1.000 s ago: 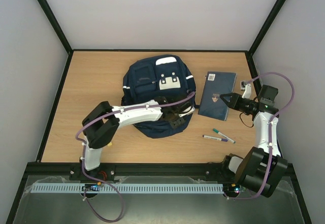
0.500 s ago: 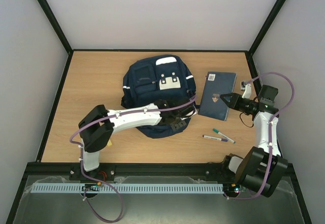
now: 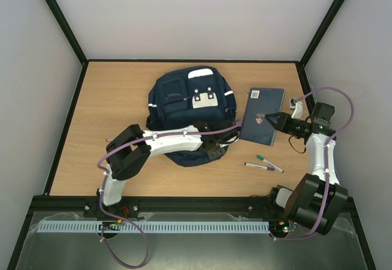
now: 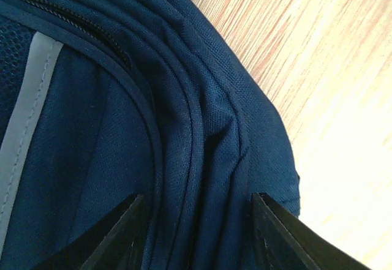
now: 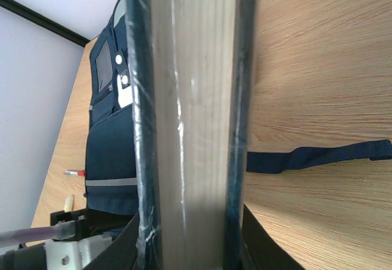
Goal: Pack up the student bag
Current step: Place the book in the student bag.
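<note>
Bag [image 3: 187,105] lies flat mid-table toward the far side, pockets up. Left gripper [image 4: 197,236] sits at the bag's near-right edge with its fingers spread, straddling a piped seam; fabric runs between them, no squeeze visible. Right gripper [image 3: 268,119] is clamped on the right edge of the notebook [image 3: 262,108]; the wrist view shows the page block between both fingers. Notebook is just right of the bag. Two pens [image 3: 264,165] lie on the table [image 3: 110,98], near side of the notebook.
</note>
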`<state>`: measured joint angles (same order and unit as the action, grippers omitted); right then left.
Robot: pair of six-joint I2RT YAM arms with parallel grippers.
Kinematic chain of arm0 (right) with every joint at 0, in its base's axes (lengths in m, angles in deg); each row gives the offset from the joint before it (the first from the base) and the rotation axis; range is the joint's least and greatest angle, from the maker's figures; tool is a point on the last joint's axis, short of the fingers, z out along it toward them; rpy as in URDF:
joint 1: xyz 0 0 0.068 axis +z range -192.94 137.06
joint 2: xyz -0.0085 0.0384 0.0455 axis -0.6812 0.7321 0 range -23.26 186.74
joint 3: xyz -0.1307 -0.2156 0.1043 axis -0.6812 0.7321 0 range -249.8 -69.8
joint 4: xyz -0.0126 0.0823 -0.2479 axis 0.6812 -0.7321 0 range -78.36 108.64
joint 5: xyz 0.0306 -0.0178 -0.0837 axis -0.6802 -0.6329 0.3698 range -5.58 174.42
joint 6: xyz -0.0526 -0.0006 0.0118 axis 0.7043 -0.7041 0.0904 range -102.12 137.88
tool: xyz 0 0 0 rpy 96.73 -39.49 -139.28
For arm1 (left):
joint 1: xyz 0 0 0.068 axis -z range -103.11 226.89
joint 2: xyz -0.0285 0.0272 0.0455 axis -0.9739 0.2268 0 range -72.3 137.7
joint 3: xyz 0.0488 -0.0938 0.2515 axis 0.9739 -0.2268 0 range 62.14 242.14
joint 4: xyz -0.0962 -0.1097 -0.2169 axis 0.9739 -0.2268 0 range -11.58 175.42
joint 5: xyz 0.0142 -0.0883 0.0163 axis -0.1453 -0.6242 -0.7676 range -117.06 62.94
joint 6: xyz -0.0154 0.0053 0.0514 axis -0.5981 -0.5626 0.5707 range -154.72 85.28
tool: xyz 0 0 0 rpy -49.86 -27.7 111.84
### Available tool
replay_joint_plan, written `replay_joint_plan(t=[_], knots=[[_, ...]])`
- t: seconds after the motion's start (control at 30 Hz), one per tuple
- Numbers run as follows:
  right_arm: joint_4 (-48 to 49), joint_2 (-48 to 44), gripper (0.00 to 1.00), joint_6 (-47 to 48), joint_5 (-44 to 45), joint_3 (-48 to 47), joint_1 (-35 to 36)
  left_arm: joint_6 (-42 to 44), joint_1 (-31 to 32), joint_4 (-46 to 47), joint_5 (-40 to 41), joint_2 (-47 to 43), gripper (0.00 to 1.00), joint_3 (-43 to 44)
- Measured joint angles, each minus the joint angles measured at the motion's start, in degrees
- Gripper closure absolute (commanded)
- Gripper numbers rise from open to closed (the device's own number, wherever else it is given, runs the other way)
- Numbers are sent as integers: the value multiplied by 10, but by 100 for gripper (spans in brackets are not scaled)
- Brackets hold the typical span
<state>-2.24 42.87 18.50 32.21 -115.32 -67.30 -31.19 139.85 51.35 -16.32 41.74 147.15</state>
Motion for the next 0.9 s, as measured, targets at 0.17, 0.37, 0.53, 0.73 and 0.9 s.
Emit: replay_joint_plan(t=[0.17,0.37,0.53,0.73,0.9], knots=[[0,4,99,0,0,0,0,5,-5,-5,13,27,62,16],[0,8,99,0,0,0,0,11,-7,-11,27,33,97,28],[-6,13,99,-8,13,-5,0,10,-6,-21,33,31,98,39],[-55,14,99,-20,54,-83,0,10,-6,-23,74,-16,98,45],[-112,13,99,-10,42,-165,0,10,-19,-21,108,-77,98,66]])
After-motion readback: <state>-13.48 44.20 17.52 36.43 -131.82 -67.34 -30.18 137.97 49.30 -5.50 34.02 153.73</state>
